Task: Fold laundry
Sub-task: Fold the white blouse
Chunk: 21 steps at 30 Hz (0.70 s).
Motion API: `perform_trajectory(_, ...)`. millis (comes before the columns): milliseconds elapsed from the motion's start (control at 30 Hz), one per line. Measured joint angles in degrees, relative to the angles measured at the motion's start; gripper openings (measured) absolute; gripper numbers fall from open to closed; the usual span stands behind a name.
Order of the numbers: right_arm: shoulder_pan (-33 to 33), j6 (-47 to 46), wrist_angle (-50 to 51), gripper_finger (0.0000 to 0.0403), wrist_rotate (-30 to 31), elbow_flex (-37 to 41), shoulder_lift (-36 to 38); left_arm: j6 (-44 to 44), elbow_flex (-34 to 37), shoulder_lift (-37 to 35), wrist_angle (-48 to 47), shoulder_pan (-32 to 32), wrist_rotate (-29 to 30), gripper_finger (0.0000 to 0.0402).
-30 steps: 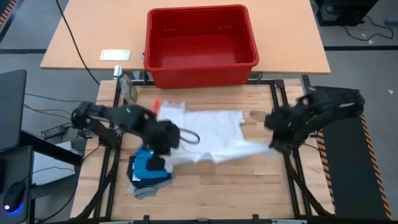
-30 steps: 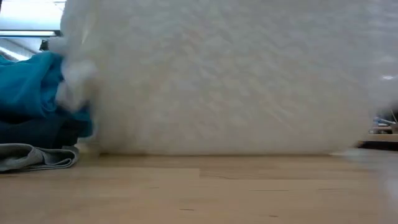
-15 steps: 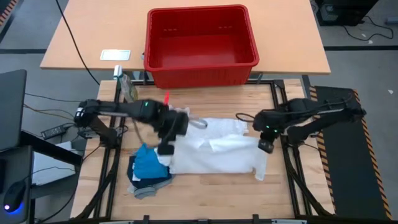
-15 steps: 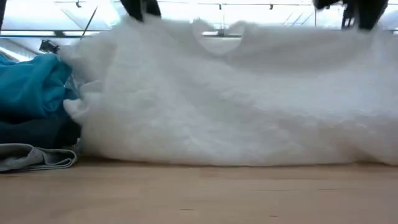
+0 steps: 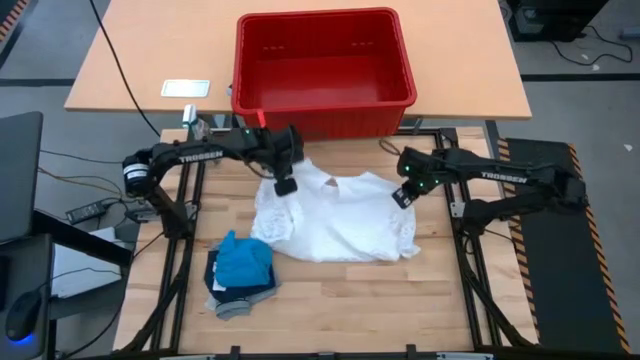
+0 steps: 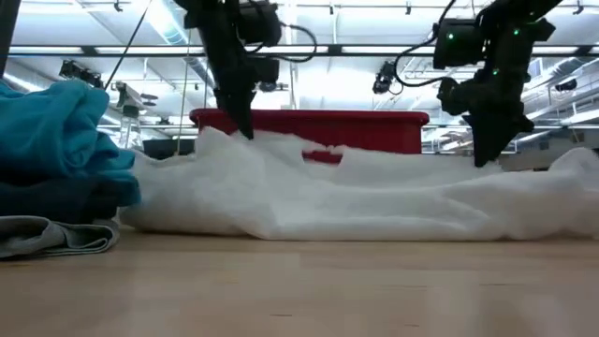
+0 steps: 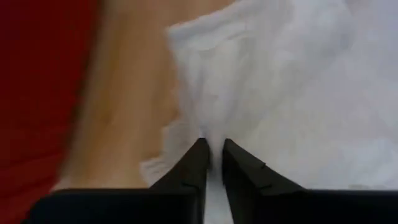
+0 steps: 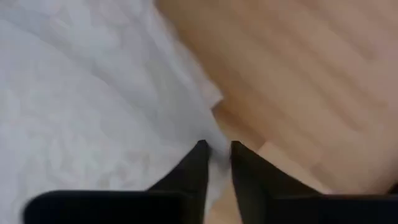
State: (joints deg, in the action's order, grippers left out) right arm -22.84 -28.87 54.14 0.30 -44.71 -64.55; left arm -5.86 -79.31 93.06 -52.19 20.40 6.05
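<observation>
The white cloth [image 5: 335, 215] lies spread and rumpled across the middle of the wooden table, also low and wide in the low view [image 6: 374, 197]. My left gripper [image 5: 285, 186] is shut on its far left corner; my right gripper [image 5: 401, 196] is shut on its far right corner. At the near left, the bright blue garment [image 5: 243, 261] lies on the navy garment [image 6: 56, 201], which rests on the grey T-shirt [image 5: 238, 301], all in one pile. My left gripper pinches the cloth's far left corner [image 7: 208, 134] between its two fingers, coming from above and pointing down [image 6: 245, 126]. The cloth bunches into a small peak at the fingers and lies on the table around it. My right gripper pinches the far right edge of the cloth [image 8: 211, 146] between its fingers from above [image 6: 487, 154]. That edge is still raised above the table, and the cloth lies slack.
A red plastic basket [image 5: 322, 70] stands on the lighter table just beyond the far edge, close behind both grippers. A small white card [image 5: 186, 89] lies left of it. Bare wood shows along the near edge [image 5: 380, 300].
Both grippers have carried the cloth's held edge from the near side, up and over toward the far edge, then lowered it. The cloth, which hung as a raised sheet, has dropped and now lies spread on the table.
</observation>
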Motion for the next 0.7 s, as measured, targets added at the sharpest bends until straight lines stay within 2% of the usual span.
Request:
perform_trajectory(133, -3.8, 0.7, -1.2, 0.0124, 2.3, -0.7, 0.1, 6.3, -1.0, 0.0, -1.3, 4.0, 0.8, 0.0098)
perform_trajectory(333, -4.8, 5.3, -6.7, 0.0191, 3.1, -5.2, 0.2, 17.2, -5.2, -0.1, -10.8, 4.0, -4.5, 0.0157)
perform_trajectory(467, -4.8, 9.4, -16.0, 0.02, -6.5, -5.3, -0.4, 19.8, -6.2, -0.5, -9.4, -0.5, -11.1, 0.0166)
perform_trajectory(567, -4.3, 10.9, -21.5, 0.0192, -14.3, -4.2, -2.6, 19.8, -6.1, -0.4, -5.8, -5.4, -12.8, 0.016)
perform_trajectory(700, -2.1, 12.0, -25.3, 0.0176, -18.0, -2.0, -7.1, 22.6, -3.9, 0.6, 1.5, -10.9, -14.1, 0.0148)
